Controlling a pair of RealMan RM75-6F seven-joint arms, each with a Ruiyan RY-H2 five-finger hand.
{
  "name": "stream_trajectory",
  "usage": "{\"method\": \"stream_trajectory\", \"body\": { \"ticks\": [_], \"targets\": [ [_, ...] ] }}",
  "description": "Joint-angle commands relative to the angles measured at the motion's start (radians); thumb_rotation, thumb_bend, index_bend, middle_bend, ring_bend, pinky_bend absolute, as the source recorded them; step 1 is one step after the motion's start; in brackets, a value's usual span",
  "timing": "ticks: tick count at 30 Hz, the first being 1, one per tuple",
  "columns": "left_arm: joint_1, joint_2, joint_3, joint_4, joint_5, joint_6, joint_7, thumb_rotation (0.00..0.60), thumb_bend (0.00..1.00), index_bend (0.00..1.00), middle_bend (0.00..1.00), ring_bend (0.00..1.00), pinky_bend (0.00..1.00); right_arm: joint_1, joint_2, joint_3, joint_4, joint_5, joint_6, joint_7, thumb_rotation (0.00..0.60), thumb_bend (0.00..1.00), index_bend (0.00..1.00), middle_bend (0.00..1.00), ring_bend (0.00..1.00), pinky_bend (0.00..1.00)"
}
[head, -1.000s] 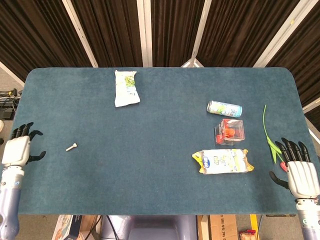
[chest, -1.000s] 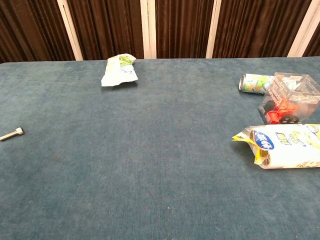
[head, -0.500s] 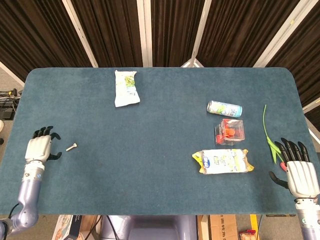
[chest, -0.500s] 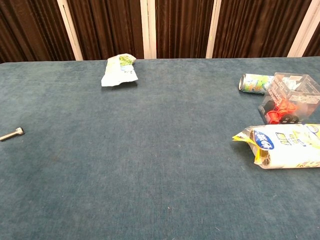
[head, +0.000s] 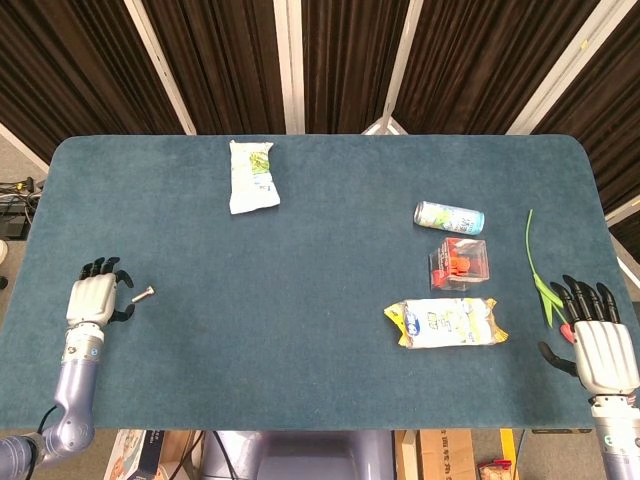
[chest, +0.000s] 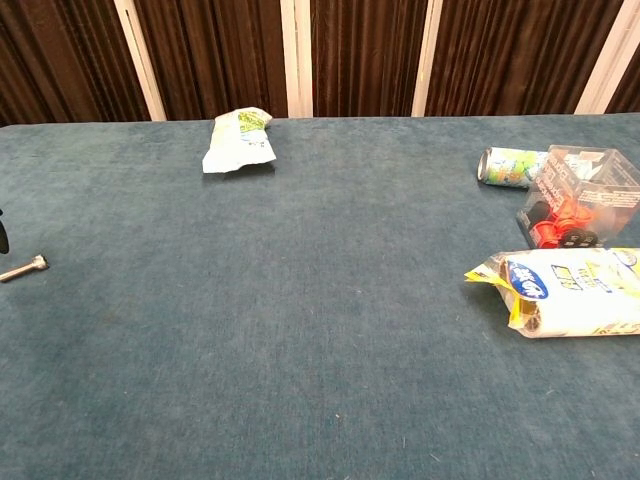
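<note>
At the near left edge of the table (head: 300, 380), the left hand (head: 95, 298) hovered with fingers spread and nothing held, just beside a small metal bolt (head: 142, 294) that lay flat, long axis left to right, its wider head toward the table's middle. The head view alone showed the right hand (head: 603, 350), likewise spread and holding nothing, near a green stem (head: 537, 270); the chest view caught only a dark fingertip of the left hand at its left edge. No label on the yellow-and-white packet (head: 446, 323) was legible.
</note>
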Motion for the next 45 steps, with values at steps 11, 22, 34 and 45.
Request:
{"method": "stream_trajectory", "body": {
  "ticks": [11,22,34,45],
  "targets": [
    [-0.008,-0.027,0.01,0.034,-0.006,0.007,0.0,0.6,0.46,0.46,0.11,0.03,0.06,0.002,-0.003,0.001,0.002,0.005,-0.005,0.002,0.6,0.21,0.15,0.1,0.11,0.03],
    [-0.015,-0.053,0.015,0.068,0.006,0.008,-0.006,0.6,0.46,0.46,0.11,0.03,0.06,0.004,-0.008,0.001,0.005,0.008,-0.01,-0.005,0.6,0.21,0.15,0.1,0.11,0.03],
    [-0.025,-0.08,0.024,0.097,0.002,0.003,0.015,0.6,0.47,0.48,0.13,0.03,0.06,0.006,-0.011,0.001,0.006,0.011,-0.015,-0.005,0.6,0.21,0.15,0.1,0.11,0.03],
    [-0.026,-0.085,0.029,0.105,-0.002,0.0,0.028,0.6,0.5,0.5,0.14,0.03,0.06,0.006,-0.011,0.001,0.006,0.011,-0.015,-0.001,0.6,0.21,0.15,0.1,0.11,0.03]
  ]
}}
